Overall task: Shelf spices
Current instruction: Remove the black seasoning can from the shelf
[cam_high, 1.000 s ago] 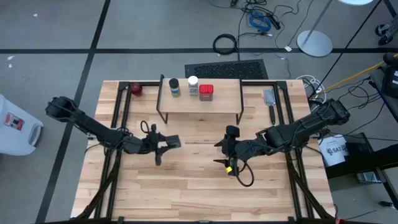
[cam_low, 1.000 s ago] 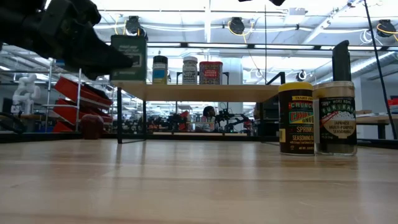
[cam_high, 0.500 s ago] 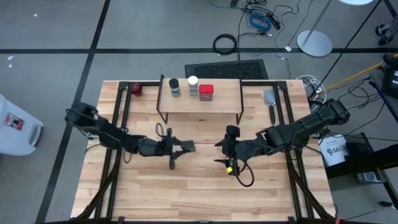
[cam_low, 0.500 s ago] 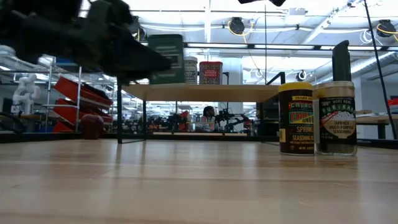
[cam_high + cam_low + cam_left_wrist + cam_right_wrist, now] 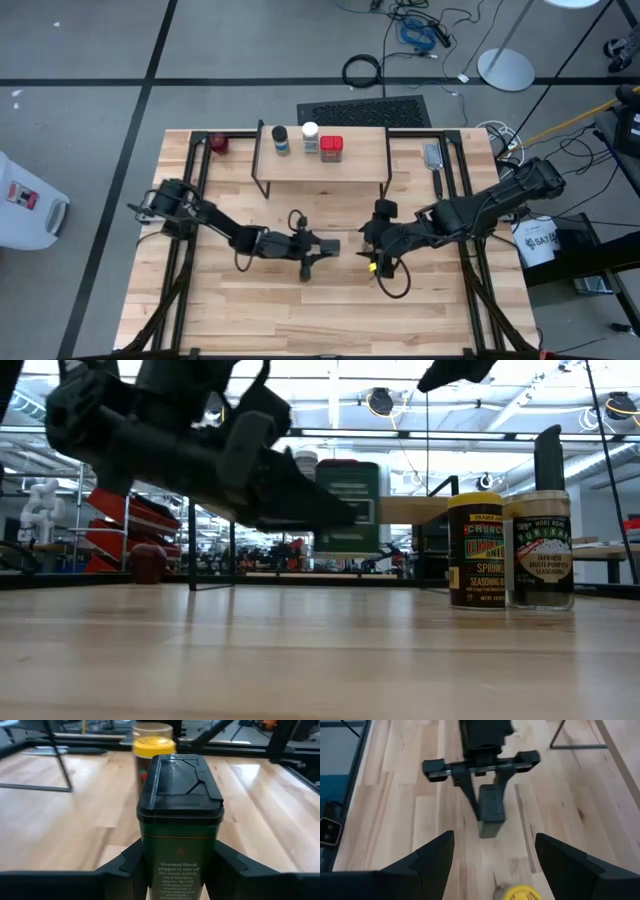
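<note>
The counter (image 5: 240, 310) is made of light wood planks and is framed by black metal rails. Grey floor with dark lines is seen around it, and cables and a round lamp base (image 5: 505, 68) lie beyond its far edge. In the low view a large workshop with bright ceiling lights is seen behind the counter.

The shelf (image 5: 355, 166) stands near the far edge, at the middle. Three spices are placed on its plank in a row: a dark jar (image 5: 281, 139), a white-capped jar (image 5: 310, 136) and a red square tin (image 5: 332, 148). A small dark-red round object (image 5: 219, 144) lies on the counter beside the shelf, toward the left arm's side.

The left gripper (image 5: 312, 247) is stretched out to the middle of the counter, in front of the shelf. Its jaws are closed narrowly on a dark green tin (image 5: 180, 815), which is held upright above the wood. The right gripper (image 5: 378, 248) is just beside it, with wide jaws that hold nothing. A yellow-topped jar (image 5: 475, 550) and a tan-topped jar (image 5: 540, 548) stand touching each other, directly in the path of the green tin.

From above these two jars are mostly hidden under the right gripper; the yellow spot seen there is a tag on the gripper. The sixth container is perhaps hidden too.
</note>
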